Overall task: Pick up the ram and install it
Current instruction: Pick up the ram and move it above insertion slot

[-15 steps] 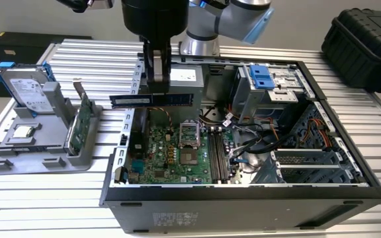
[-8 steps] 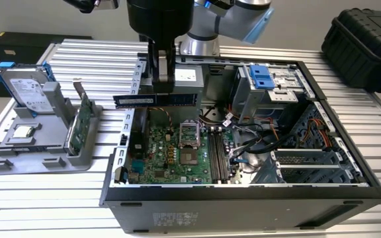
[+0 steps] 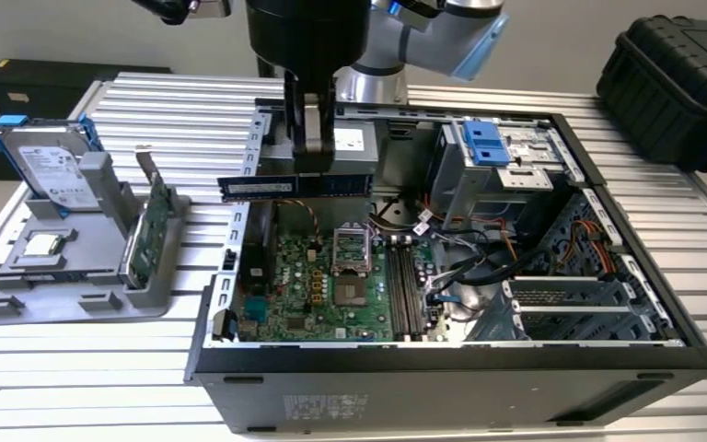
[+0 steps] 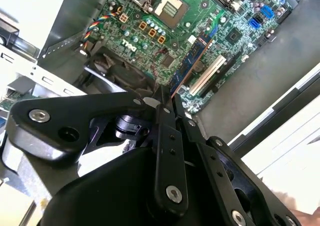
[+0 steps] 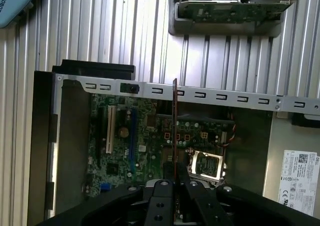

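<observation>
My gripper (image 3: 314, 158) is shut on the ram (image 3: 255, 187), a long dark blue-black stick held level above the rear of the open computer case (image 3: 452, 359). The stick hangs in the air over the motherboard (image 3: 317, 285), apart from the memory slots (image 3: 409, 285) beside the processor socket. In both wrist views the ram appears edge-on: in the second wrist view the ram (image 4: 192, 61) runs out from the gripper (image 4: 167, 100) over the board, and in the first wrist view the ram (image 5: 174, 116) juts from the gripper (image 5: 175, 178).
At the exterior view's left, a grey stand (image 3: 71, 295) holds a silver hard drive (image 3: 47, 166) in a blue frame, a green card (image 3: 157, 230) and a processor chip (image 3: 40, 245). Cables and a drive cage (image 3: 501, 166) crowd the case. A black hard case (image 3: 685, 74) sits at the far right.
</observation>
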`<state>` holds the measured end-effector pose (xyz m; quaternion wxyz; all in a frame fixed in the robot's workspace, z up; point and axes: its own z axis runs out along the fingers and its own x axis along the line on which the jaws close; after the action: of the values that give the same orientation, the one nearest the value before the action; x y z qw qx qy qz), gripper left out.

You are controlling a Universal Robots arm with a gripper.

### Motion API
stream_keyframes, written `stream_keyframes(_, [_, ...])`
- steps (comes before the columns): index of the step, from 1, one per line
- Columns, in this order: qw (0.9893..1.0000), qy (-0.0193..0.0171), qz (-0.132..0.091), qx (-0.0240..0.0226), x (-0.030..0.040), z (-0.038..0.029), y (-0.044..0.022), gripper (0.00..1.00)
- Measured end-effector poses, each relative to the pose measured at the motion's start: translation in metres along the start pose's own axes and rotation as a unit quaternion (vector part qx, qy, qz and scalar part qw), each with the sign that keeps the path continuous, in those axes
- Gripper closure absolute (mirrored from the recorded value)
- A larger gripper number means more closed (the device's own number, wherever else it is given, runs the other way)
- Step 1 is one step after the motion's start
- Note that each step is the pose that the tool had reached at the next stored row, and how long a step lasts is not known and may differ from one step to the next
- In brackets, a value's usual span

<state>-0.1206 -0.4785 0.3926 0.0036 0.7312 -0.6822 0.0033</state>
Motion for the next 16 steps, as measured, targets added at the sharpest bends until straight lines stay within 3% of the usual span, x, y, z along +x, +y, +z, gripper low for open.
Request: stream_keyframes(16, [1.0, 0.0, 0.0, 0.0, 0.0009, 0.0, -0.0128, 1.0])
